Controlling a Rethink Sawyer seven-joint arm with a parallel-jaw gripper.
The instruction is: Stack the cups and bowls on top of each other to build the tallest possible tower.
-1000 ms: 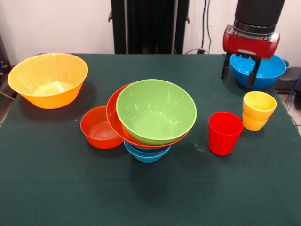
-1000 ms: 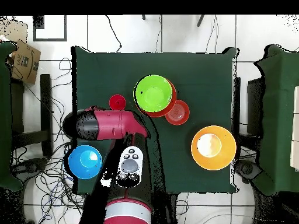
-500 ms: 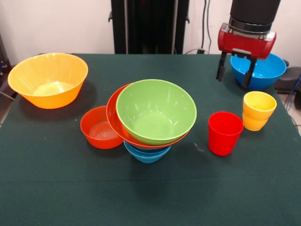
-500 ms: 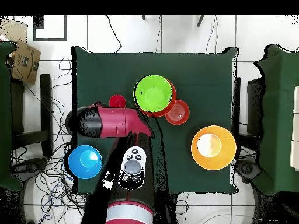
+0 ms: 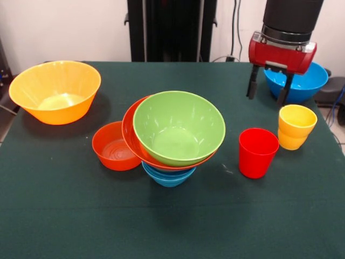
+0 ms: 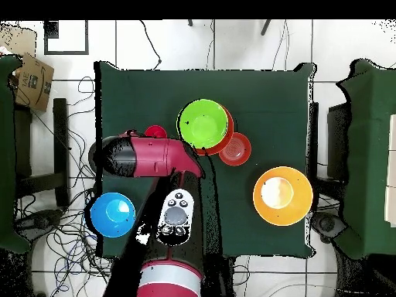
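Observation:
The tower (image 5: 173, 137) stands at the table's middle: a green bowl (image 5: 178, 127) in a red-orange bowl, on blue bowls (image 5: 168, 176). It also shows in the overhead view (image 6: 204, 127). A red cup (image 5: 257, 152) and a yellow cup (image 5: 296, 127) stand upright to its right. A blue bowl (image 5: 299, 81) sits at the far right corner. My gripper (image 5: 267, 91) hangs open and empty above the table, beyond the two cups and in front of the blue bowl. In the overhead view my arm (image 6: 151, 157) hides the yellow cup and most of the red cup (image 6: 155, 131).
A large orange-yellow bowl (image 5: 55, 90) sits at the far left; it also shows in the overhead view (image 6: 282, 195). A small red-orange bowl (image 5: 114, 145) stands against the tower's left side. The robot's black pedestal (image 5: 171, 29) is behind the table. The blue bowl (image 6: 112, 214) overhangs the table's edge.
My gripper has drifted a little left and towards the cups, away from the blue bowl. Its fingers stay open. No cup or bowl has moved.

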